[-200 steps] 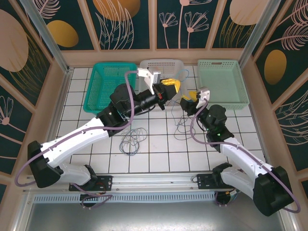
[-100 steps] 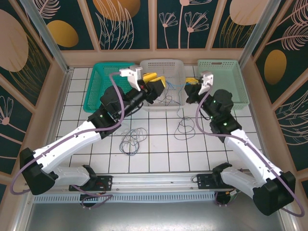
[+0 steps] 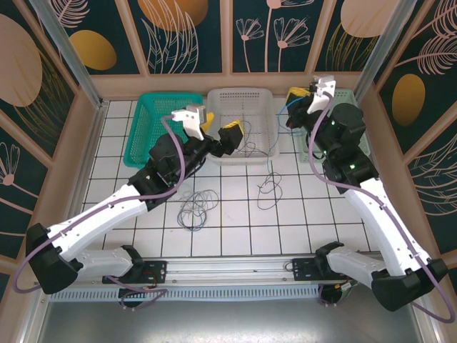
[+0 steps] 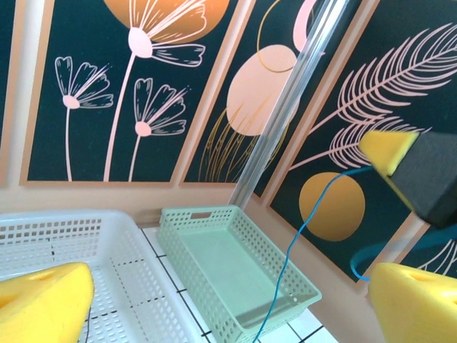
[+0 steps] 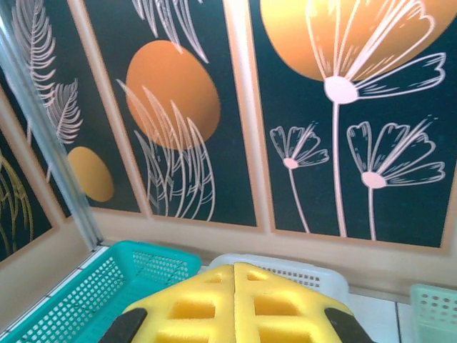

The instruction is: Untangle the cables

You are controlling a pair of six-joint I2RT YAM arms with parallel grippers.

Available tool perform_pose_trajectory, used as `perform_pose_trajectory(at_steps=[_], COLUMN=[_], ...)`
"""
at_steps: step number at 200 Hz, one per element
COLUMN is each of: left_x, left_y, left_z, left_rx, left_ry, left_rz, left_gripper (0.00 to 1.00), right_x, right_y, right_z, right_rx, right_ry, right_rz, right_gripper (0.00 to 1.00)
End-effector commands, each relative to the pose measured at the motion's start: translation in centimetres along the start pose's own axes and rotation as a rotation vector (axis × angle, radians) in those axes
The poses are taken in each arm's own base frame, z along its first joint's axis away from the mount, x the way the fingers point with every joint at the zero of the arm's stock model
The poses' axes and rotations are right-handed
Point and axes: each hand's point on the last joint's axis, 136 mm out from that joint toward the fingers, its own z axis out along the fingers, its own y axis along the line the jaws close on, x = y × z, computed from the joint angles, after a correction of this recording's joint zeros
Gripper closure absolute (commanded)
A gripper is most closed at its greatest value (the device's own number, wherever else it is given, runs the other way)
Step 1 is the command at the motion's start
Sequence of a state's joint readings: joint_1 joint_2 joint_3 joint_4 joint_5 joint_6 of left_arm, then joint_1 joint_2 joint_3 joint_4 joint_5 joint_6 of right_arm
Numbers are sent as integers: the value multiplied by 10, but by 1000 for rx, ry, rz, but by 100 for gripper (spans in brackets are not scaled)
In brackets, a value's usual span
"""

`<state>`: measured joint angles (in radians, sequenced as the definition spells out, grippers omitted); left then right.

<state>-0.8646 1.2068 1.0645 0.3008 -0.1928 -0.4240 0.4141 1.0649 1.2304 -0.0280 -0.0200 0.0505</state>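
The cables are thin wires. One loose pile [image 3: 196, 207] lies on the tiles at centre, a dark loop [image 3: 269, 187] lies right of it, and more strands [image 3: 248, 147] hang in the white basket [image 3: 239, 95]. My left gripper [image 3: 218, 131] hovers at that basket's left front corner, jaws wide open with nothing between the yellow pads [image 4: 43, 304]. My right gripper [image 3: 298, 98] is raised at the back, by the pale green basket [image 3: 347, 93], shut on a thin blue cable [image 4: 300, 236] that drops from its tip towards the floor. In the right wrist view the pads [image 5: 235, 300] are pressed together.
A teal basket [image 3: 153, 128] stands at the back left beside the white one. The pale green basket [image 4: 235, 264] holds nothing. Patterned walls and metal corner posts [image 4: 285, 114] close in the tiled floor.
My left gripper opened and drew back left from above the white basket. My right gripper shut, then rose and moved back right toward the pale green basket, lifting a cable.
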Motion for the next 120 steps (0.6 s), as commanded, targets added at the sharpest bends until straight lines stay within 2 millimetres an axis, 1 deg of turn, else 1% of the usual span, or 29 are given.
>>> perform_pose_trajectory(at_steps=[1, 7, 15, 24, 31, 51, 53, 56, 67, 88, 104, 120], left_x=[14, 20, 31, 45, 60, 107, 119, 129, 153, 193, 219, 236], left_y=[10, 11, 9, 5, 1, -5, 0, 2, 4, -2, 3, 4], left_z=[2, 4, 7, 9, 12, 17, 16, 16, 17, 17, 22, 27], left_rx=[-30, -26, -7, 35, 75, 164, 156, 158, 174, 257, 249, 243], left_ry=[27, 43, 71, 111, 152, 289, 319, 346, 410, 502, 544, 581], left_rz=[13, 15, 19, 32, 43, 54, 52, 48, 33, 17, 57, 66], left_gripper=[2, 1, 2, 5, 7, 20, 21, 24, 32, 39, 42, 43], right_x=[-34, -40, -47, -51, -54, -56, -57, -58, -61, -67, -68, -67], right_y=[-6, -5, 3, 9, 12, 13, 13, 12, 11, 12, 13, 10], right_z=[-11, -13, -15, -16, -18, -23, -23, -24, -28, -33, -33, -33], right_rx=[40, 38, -6, -36, -51, -55, -53, -51, -45, -48, -56, -34], right_ry=[-72, -85, -94, -98, -99, -108, -110, -116, -137, -159, -156, -152], right_rz=[20, 32, 44, 57, 65, 78, 78, 78, 71, 80, 90, 83], right_gripper=[100, 100, 100, 100, 100, 100, 100, 100, 100, 100, 100, 100])
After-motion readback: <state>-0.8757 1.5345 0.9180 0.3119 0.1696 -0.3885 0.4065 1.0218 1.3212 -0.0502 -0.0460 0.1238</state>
